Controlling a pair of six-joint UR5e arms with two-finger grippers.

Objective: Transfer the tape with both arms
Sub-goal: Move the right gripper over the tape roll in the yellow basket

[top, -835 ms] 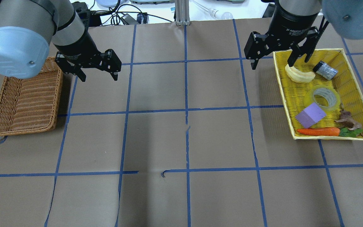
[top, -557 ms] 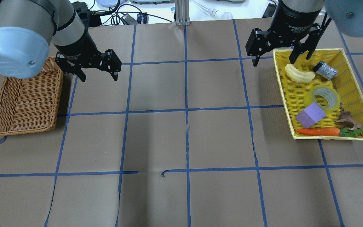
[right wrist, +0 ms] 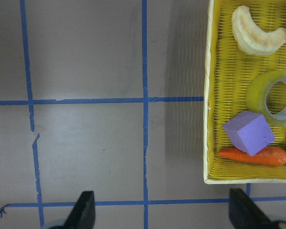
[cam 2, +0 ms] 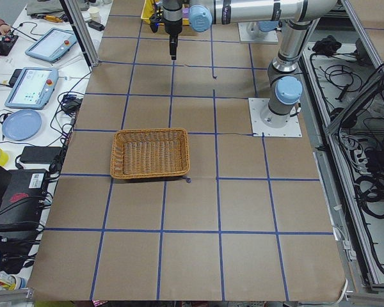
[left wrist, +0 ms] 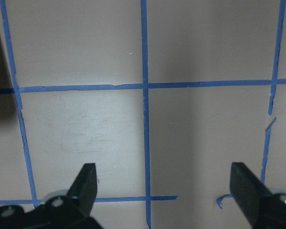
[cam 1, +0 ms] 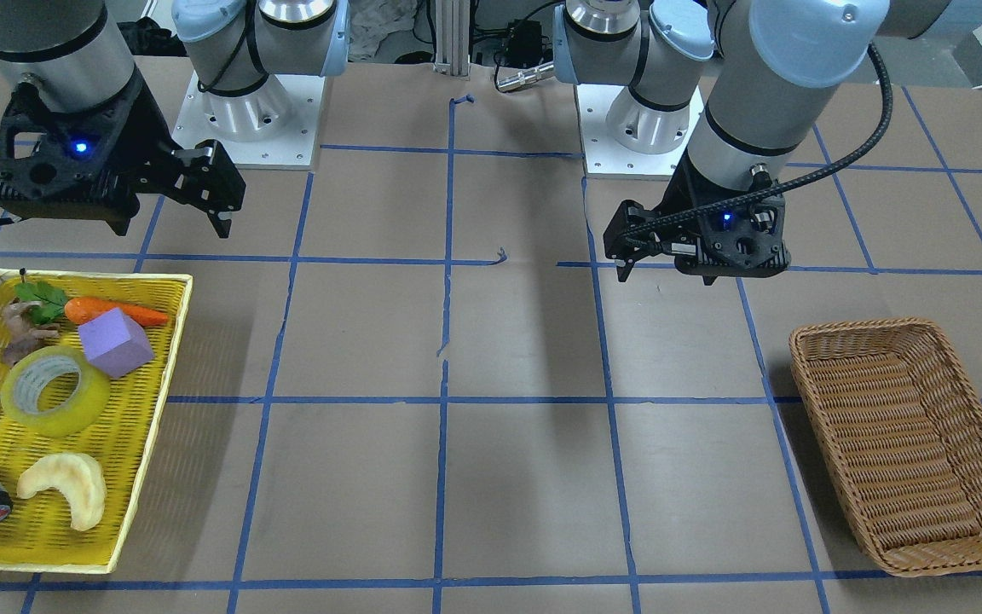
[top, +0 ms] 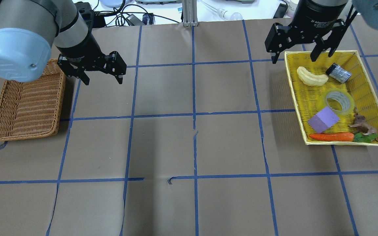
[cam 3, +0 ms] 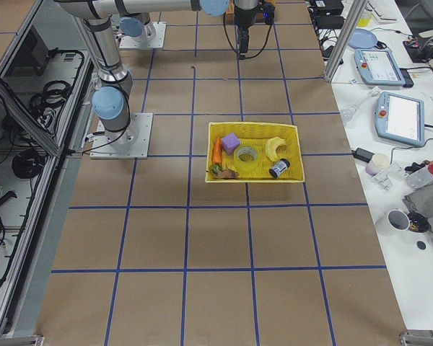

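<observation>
The tape (top: 339, 101), a translucent yellow ring, lies flat in the yellow tray (top: 294, 98) on the right. It also shows in the front view (cam 1: 54, 390) and at the right edge of the right wrist view (right wrist: 274, 98). My right gripper (top: 294, 59) is open and empty. It hangs above the tray's far left corner, well short of the tape. My left gripper (top: 103, 81) is open and empty, above bare table just right of the wicker basket (top: 25, 105).
The tray also holds a purple block (top: 323, 119), a carrot (top: 331, 137), a pale crescent pastry (top: 312, 78), a small grey cylinder (top: 338, 72) and a brown figure (top: 361, 126). The purple block touches the tape. The wicker basket holds nothing.
My right gripper has moved toward the table's far edge and a little to the right, still open. The left arm and the tape have not moved.
</observation>
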